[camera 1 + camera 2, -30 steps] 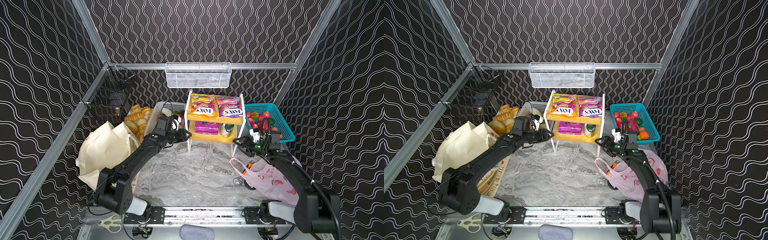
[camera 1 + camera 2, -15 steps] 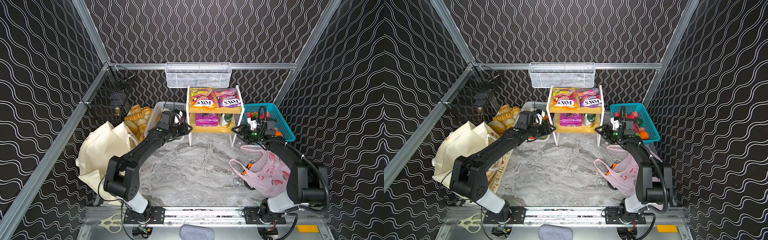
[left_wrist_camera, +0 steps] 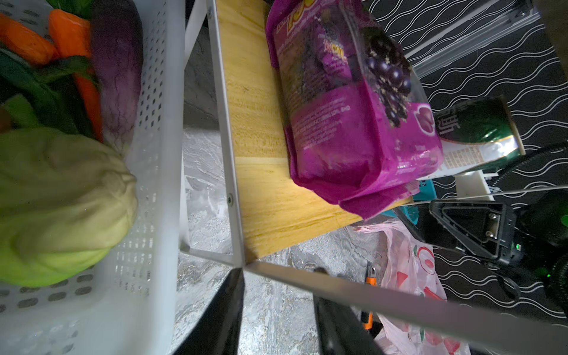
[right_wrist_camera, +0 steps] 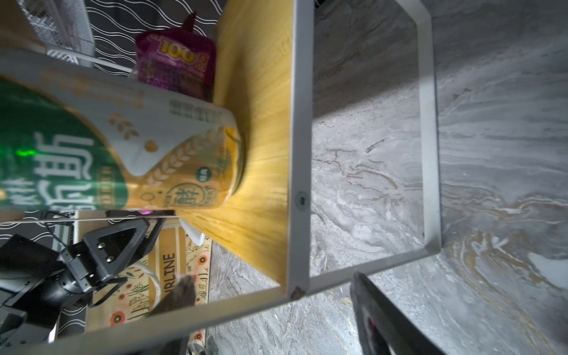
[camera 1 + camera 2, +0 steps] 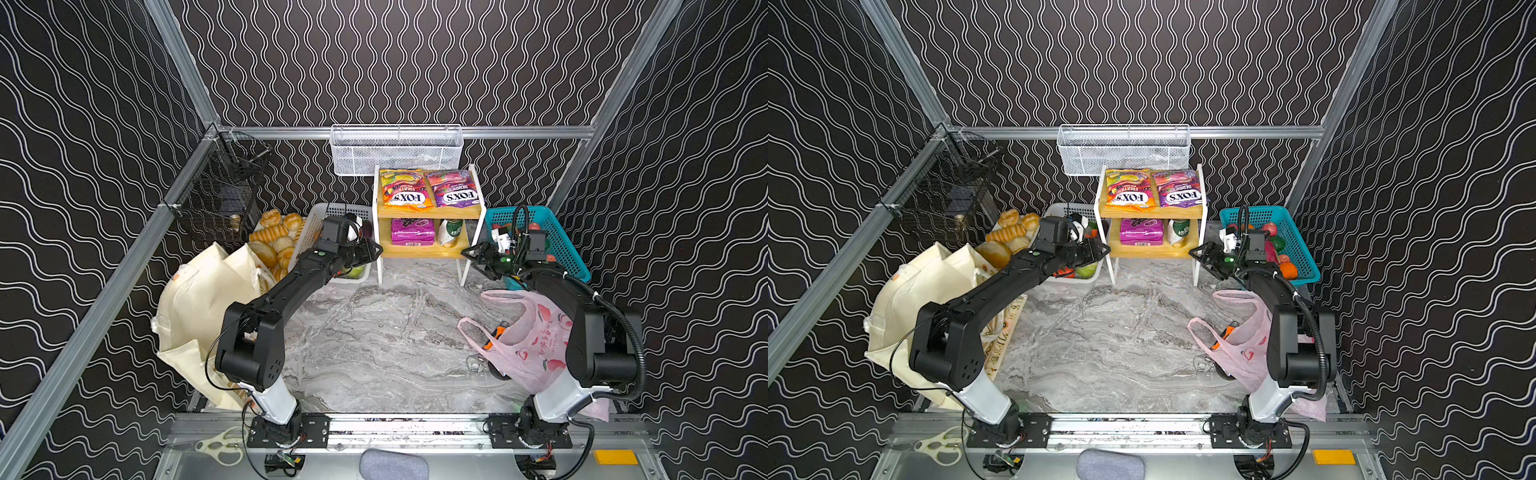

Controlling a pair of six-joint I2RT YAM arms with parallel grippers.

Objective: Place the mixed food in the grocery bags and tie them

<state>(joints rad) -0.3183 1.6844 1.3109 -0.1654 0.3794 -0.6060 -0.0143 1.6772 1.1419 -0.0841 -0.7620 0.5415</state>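
Two candy bags (image 5: 402,189) atop the rack (image 5: 419,252), one pouch (image 5: 412,231), one can (image 5: 451,232) below. Tote (image 5: 199,291) left, pink bag (image 5: 536,345) right. Left gripper (image 5: 377,251) and right gripper (image 5: 468,253) gape around rack legs; rack's slid back since a second ago.

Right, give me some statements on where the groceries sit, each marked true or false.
The yellow FOX'S bag and the purple FOX'S bag lie on the rack's top shelf. True.
The green-labelled can sits in the teal basket. False: it is on the rack's lower shelf, beside the magenta pouch.
The pink plastic bag lies on the table. True.
The white basket is empty. False: it holds vegetables.
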